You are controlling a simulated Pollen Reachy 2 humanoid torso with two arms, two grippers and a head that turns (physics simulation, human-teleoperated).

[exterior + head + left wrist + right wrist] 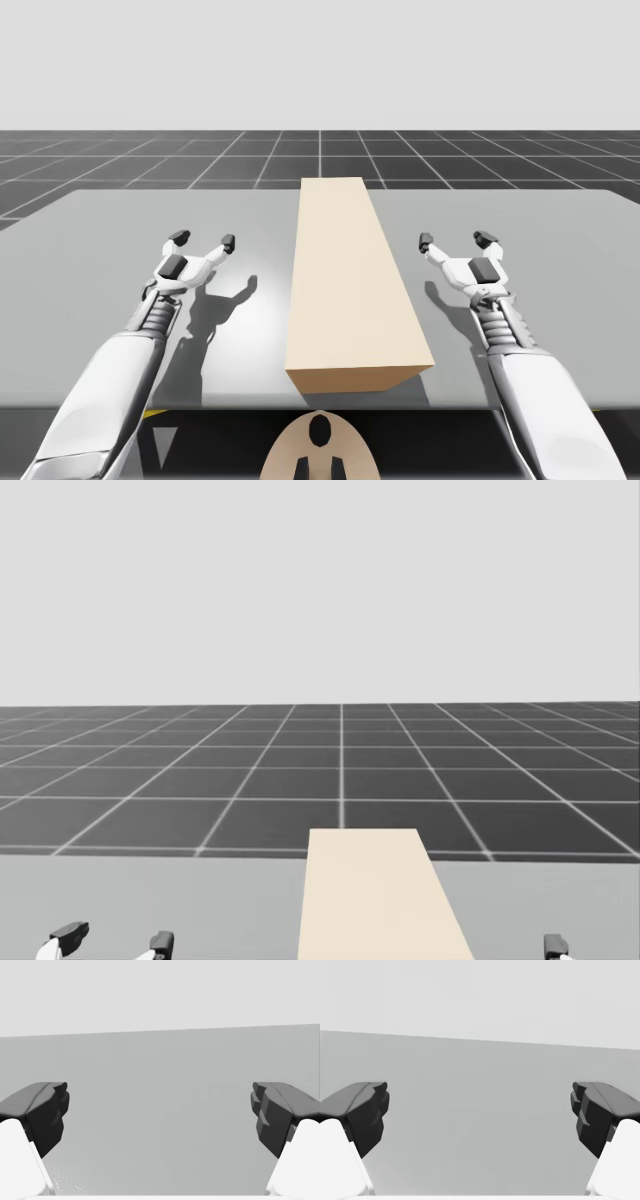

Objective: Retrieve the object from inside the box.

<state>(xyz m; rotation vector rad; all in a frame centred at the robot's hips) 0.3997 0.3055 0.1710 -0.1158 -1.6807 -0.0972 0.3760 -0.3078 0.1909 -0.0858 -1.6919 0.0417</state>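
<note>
From the high view, a long, plain tan box [352, 280] lies flat in the middle of a grey table [110, 230]. Its long axis runs straight away from the robot. It starts at the lower centre of the frame, by the table's near edge, and reaches the middle of the frame, close to the far edge. One short end faces the robot. The top is a smooth, closed face, and whatever is inside is hidden.

The left gripper [203, 240] is at centre left of the frame and the right gripper [458, 239] at centre right. Each is well apart from a long side of the box. Both have their two dark-tipped fingers spread wide with nothing between them. Each arm casts a soft shadow on the table, falling toward the box.

In the head view, the far part of the box rises from the bottom centre of the frame. The left gripper's dark tips show in the bottom left corner, and one tip of the right shows at bottom right.

Each wrist view shows its own fingers held far apart, with bare grey table ahead of them.

The table top is slightly shiny, with a bright patch of glare left of the box. Beyond it a dark floor [100, 160] ruled with pale grid lines stretches to a level horizon under a blank, pale grey backdrop.
</note>
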